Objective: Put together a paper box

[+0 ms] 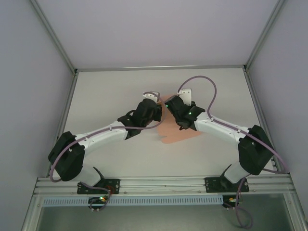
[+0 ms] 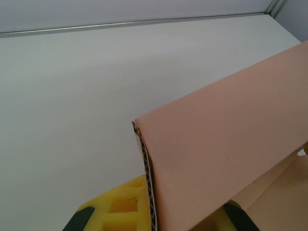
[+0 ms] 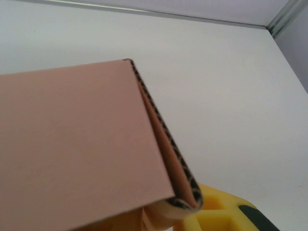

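1. The pink paper box (image 1: 175, 135) lay on the white desk (image 1: 110, 91) between both arms.
2. The left pincer (image 2: 163, 219) was clenched on its raised flap.
3. The right pincer (image 1: 169, 105) touched a folded flap; I cannot tell if it squeezed.

The paper box (image 1: 176, 136) is salmon-pink corrugated card, only partly folded. Its flat part lies near the middle of the table (image 1: 120, 89). One panel is raised above the table, tilted, and doubled over along an edge where the dark fluted core shows.
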`<state>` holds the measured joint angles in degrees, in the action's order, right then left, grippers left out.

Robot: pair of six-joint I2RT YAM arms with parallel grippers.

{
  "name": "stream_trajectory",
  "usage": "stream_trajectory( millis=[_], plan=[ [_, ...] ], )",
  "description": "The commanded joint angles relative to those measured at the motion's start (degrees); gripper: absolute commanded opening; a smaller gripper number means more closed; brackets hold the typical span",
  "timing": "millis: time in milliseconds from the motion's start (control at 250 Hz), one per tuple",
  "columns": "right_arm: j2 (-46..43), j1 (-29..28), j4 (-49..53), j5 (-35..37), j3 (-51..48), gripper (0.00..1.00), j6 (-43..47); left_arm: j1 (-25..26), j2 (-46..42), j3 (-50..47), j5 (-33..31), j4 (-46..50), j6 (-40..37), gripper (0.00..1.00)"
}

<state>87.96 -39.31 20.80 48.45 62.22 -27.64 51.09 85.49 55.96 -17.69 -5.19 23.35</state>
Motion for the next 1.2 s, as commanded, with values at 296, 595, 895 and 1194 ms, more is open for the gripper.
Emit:
stream_trajectory(
  millis=[296,595,895,1194],
  plan=[
    [-12.1,6.0,-30.2,-24.3,-17.0,0.38,20.0,-1.2,-0.9,1.6,-2.2,3.1,0.5,0.00],
    [-27.8,11.6,-27.5,-51.6,-24.3,0.79,23.2,-1.6,-1.6,0.6,-2.2,3.0,0.6,0.00],
    [-38.6,18.3,-18.1,-63.7,-26.4,0.86,25.6,-1.8,-2.5,-0.2,-0.7,2.2,-0.4,0.00],
    [-40.8,36.6,-18.8,-79.3,-28.5,0.77,20.9,-2.0,-3.8,-1.7,0.6,0.6,-1.7,0.00]
  ],
)
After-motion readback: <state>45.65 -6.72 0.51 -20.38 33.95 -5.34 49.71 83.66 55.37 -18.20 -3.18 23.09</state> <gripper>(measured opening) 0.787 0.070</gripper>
